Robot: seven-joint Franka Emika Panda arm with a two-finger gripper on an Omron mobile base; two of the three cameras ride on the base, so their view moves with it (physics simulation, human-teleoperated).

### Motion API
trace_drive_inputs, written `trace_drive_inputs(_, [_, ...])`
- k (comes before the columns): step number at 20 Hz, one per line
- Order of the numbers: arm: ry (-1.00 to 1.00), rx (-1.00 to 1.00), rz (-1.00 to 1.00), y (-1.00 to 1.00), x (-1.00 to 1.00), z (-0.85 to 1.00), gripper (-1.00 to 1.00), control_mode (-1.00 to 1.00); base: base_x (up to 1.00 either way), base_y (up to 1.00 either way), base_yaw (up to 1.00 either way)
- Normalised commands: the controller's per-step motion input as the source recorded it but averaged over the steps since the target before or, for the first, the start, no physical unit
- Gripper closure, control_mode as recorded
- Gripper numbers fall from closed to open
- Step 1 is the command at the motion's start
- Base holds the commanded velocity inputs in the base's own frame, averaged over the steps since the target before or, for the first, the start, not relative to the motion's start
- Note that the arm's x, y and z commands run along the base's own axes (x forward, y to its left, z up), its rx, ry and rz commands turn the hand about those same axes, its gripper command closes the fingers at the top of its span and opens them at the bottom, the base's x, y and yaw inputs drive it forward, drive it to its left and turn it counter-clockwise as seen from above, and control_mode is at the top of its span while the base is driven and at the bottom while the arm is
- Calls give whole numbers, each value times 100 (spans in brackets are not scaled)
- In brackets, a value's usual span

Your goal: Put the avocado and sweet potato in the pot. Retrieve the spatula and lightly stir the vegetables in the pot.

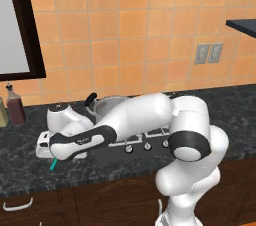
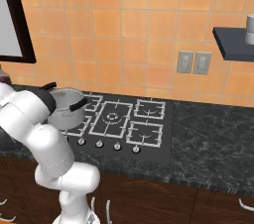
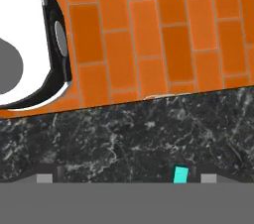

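Seeing my tool (image 1: 50,154) spread wide, low over the dark desk (image 1: 20,170), holding nothing. Spatula (image 1: 53,164) lies on the desk right under it, teal end between the fingertips (image 3: 209,178). Pot (image 2: 67,104) sits to the right of the tool.

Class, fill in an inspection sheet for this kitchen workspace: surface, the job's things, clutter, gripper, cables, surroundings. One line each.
Surface: dark speckled counter with a gas cooktop set into it.
Job's things: pot on the rear left burner; teal spatula handle end on the counter beneath the hand.
Clutter: a dark bottle at the back of the counter.
Gripper: gripper open, low over the counter, spatula handle between its tips.
Cables: nothing seen.
Surroundings: orange tiled wall, two wall outlets, a dark shelf.
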Motion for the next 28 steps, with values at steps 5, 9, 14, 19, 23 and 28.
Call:
trace_drive_inputs(5, [0, 0, -9, 40, 32, -31, -100, -100, 0, 0, 0])
trace_drive_inputs(9, [0, 0, -6, 35, 23, -38, -100, -100, 0, 0, 0])
trace_drive_inputs(14, [0, 0, -7, 26, 23, -22, -100, -100, 0, 0, 0])
trace_drive_inputs(19, [0, 0, -8, 3, 27, -18, -100, -100, 0, 0, 0])
trace_drive_inputs(23, [0, 0, -5, -26, 27, -35, -100, -100, 0, 0, 0])
trace_drive_inputs(28, [0, 0, -3, -12, 24, -46, 100, -100, 0, 0, 0])
